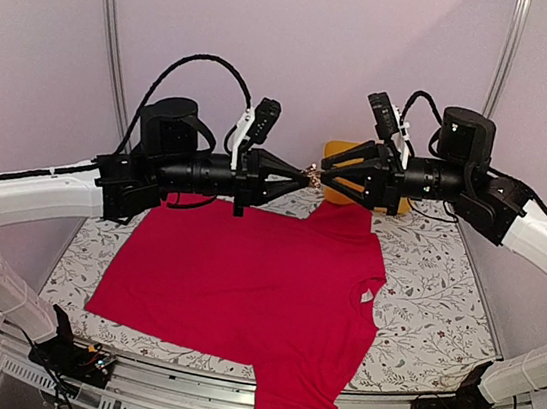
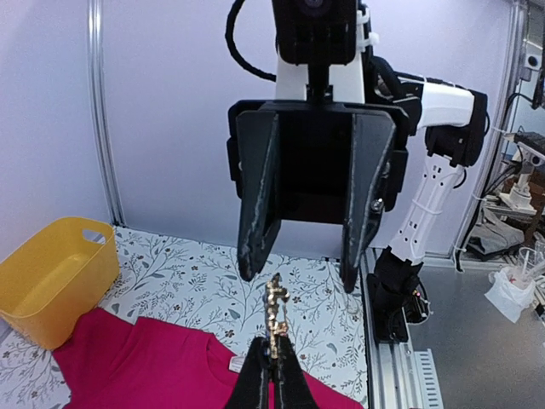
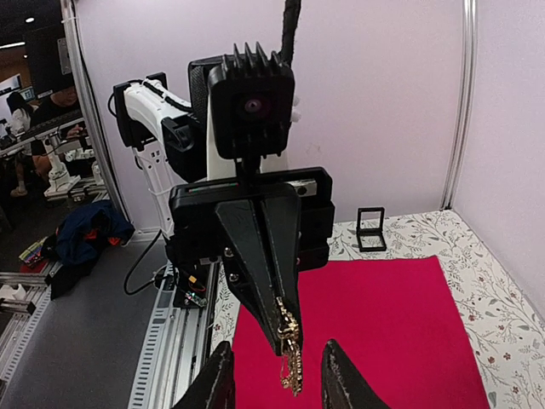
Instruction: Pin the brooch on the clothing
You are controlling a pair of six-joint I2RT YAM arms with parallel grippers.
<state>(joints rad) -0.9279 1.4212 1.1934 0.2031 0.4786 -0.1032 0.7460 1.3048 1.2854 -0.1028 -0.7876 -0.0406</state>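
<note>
The brooch [image 1: 311,174] is a small gold-silver cluster held in mid-air above the table. My left gripper [image 1: 303,177] is shut on it; the left wrist view shows the brooch [image 2: 275,317] sticking up from the closed fingertips. My right gripper [image 1: 323,177] is open, its fingers [image 2: 256,200] standing either side of the brooch tip. In the right wrist view the brooch [image 3: 290,358] hangs between my open fingers [image 3: 217,383]. The red-pink T-shirt [image 1: 263,284] lies flat on the tablecloth below, its neck label [image 1: 364,295] on the right.
A yellow bin [image 1: 346,154] stands at the back behind the grippers, also in the left wrist view [image 2: 51,277]. A small black box [image 3: 370,230] sits on the floral tablecloth [image 1: 433,296] beyond the shirt. A shirt sleeve hangs over the table's front rail [image 1: 178,394].
</note>
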